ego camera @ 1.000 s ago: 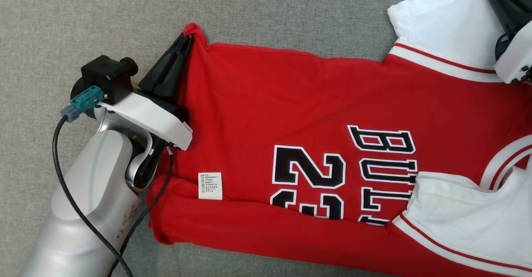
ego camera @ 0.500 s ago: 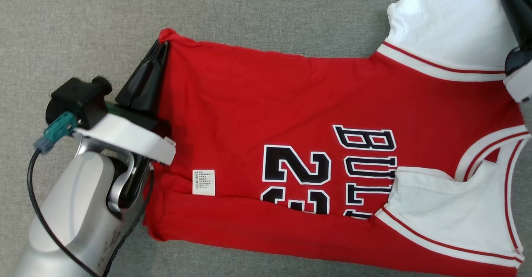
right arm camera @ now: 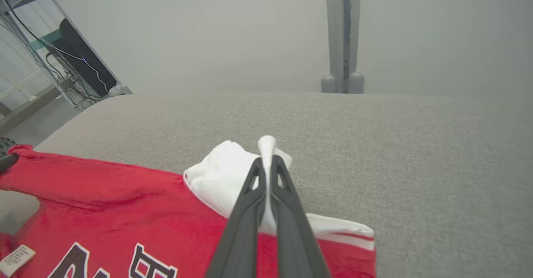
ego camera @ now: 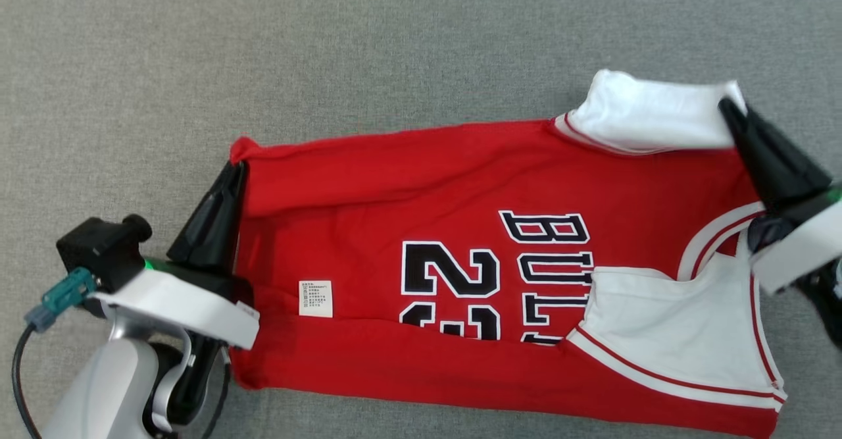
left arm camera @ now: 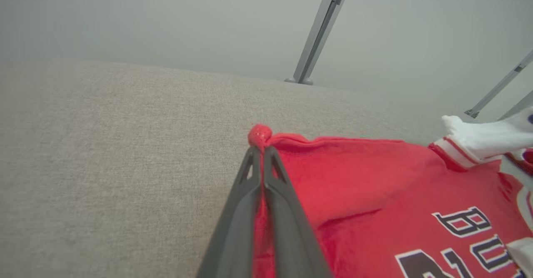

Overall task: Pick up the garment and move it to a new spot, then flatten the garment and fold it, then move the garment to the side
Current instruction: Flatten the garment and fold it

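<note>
Two pinches carry everything here: the garment (ego camera: 460, 248), a red jersey with white sleeves, lies across the middle of the grey cloth surface (ego camera: 395, 44), hem toward nine o'clock, collar toward three. Its six o'clock edge is folded over, covering part of the black numerals. The left gripper (ego camera: 233, 168) is clamped tight on the far hem corner at ten o'clock, and the right gripper (ego camera: 729, 106) is closed on the rolled-up white sleeve (ego camera: 644, 120) at two o'clock. The danger, as I judge it: only small nubs of cloth poke past the fingertips, so a hard or uneven pull could slip one corner free, and that far edge would land skewed or bunched.
</note>
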Tool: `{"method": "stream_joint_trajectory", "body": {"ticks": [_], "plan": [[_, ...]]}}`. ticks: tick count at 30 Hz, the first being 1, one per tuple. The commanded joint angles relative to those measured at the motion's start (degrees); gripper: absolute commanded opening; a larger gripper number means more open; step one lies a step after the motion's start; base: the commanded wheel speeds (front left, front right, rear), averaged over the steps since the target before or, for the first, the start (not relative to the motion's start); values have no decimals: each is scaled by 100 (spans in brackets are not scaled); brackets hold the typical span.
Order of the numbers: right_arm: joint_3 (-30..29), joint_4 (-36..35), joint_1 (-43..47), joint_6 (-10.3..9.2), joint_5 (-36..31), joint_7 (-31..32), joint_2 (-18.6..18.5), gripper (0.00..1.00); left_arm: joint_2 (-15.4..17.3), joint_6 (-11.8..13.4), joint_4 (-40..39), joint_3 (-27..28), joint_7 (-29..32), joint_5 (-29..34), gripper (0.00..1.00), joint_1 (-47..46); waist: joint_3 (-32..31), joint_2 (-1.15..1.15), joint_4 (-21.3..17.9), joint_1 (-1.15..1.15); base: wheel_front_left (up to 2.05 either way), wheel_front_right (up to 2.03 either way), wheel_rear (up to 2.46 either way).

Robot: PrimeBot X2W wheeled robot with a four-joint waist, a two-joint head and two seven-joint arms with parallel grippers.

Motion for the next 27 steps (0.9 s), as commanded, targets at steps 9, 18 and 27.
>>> {"method": "stream_joint_trajectory", "body": {"ticks": [9, 18, 27], "plan": [[-304, -339, 1434, -1, 143, -234, 539, 0, 121, 189, -258, 80, 134, -268, 0, 733, -417, 0, -254, 0, 0, 0, 0], [-298, -416, 2338, -1, 158, -352, 962, 0, 361, 457, -525, 213, 275, -311, 0, 1309, -716, 0, -555, 0, 0, 0, 0], [-319, -93, 2718, -1, -124, -244, 1135, 15, 371, 670, -658, 209, 491, -525, 1, 1876, -813, 0, -661, 0, 0, 0, 0]]}}
